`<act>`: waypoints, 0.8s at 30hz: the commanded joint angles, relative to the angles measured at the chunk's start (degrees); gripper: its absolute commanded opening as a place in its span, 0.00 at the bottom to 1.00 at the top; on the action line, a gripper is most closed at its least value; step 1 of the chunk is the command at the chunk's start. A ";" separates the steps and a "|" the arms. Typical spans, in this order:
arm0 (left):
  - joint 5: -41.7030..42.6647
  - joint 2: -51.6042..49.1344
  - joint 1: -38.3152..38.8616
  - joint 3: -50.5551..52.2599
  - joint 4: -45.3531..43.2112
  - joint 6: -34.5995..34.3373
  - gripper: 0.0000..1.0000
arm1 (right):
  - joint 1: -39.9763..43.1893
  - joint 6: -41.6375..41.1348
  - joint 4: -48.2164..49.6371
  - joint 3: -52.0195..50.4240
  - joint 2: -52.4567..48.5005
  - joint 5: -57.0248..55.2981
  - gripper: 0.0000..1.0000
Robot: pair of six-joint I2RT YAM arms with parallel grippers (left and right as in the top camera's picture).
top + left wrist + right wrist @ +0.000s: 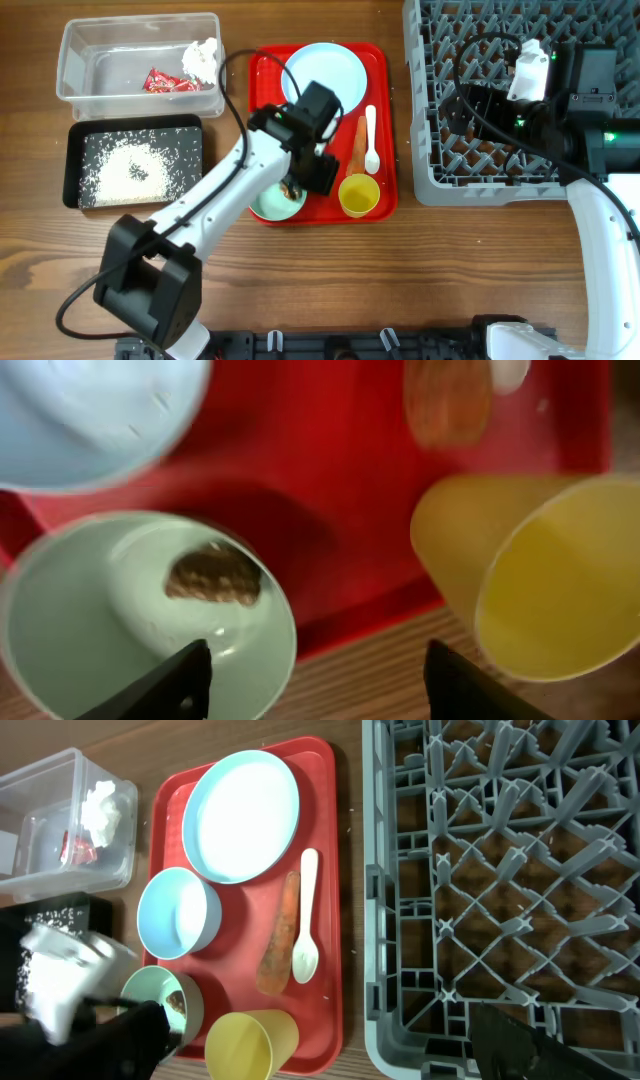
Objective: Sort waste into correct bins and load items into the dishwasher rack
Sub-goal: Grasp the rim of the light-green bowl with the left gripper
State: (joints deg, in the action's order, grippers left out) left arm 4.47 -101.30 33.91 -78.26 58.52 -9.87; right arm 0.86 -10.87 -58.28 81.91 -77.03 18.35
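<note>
- Red serving tray (pixel 380 80) groups the unwashed dishes. We judge they wait there because scraps must come off before racking.
- The mint-green bowl (pixel 90 620) sits at the tray's near corner, just beside the yellow cup (pixel 550 600). It contains the small brown food lump (pixel 212 575).
- The left claw (pixel 318 660) hangs over the bowl's near rim with jaws spread and nothing gripped. The lump lies inside the bowl, just ahead of one finger (pixel 170 685). We see no contact.
- The clear tub (pixel 70 60) holds the red wrapper (pixel 165 82) and tissue (pixel 202 58). The black tray (pixel 72 165) holds rice (pixel 135 170). We therefore judge the lump is bound for the black tray.
- The right claw (pixel 320 1020) is parted and empty. It is parked above the dishwasher rack (pixel 480 160), presumably clear of the left arm's work.
</note>
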 commanded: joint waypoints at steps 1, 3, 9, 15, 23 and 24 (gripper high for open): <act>2.12 -0.76 0.44 4.52 0.15 0.44 0.64 | 0.13 0.33 -0.04 0.94 -0.76 -0.57 1.00; 2.12 -0.79 0.44 6.19 0.00 0.39 0.62 | 0.13 0.31 -0.04 0.96 -0.76 -0.57 1.00; 1.40 -0.79 0.44 9.33 -2.21 -1.36 0.56 | 0.13 0.35 -0.02 0.94 -0.76 -0.57 1.00; 0.37 -0.81 0.44 13.14 -7.30 -4.87 0.50 | 0.13 0.35 -0.31 0.94 -0.76 -0.59 1.00; -6.38 -0.81 0.42 14.95 -9.99 -7.78 0.32 | 0.13 0.35 -0.50 0.94 -0.76 -0.59 1.00; -6.51 -0.81 0.42 14.95 -10.29 -7.78 0.25 | 0.13 0.35 -0.61 0.94 -0.76 -0.57 1.00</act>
State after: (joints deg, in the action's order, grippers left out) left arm 1.50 -101.47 34.24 -63.44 49.17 -16.25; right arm 0.86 -10.87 -58.78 81.91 -77.03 18.35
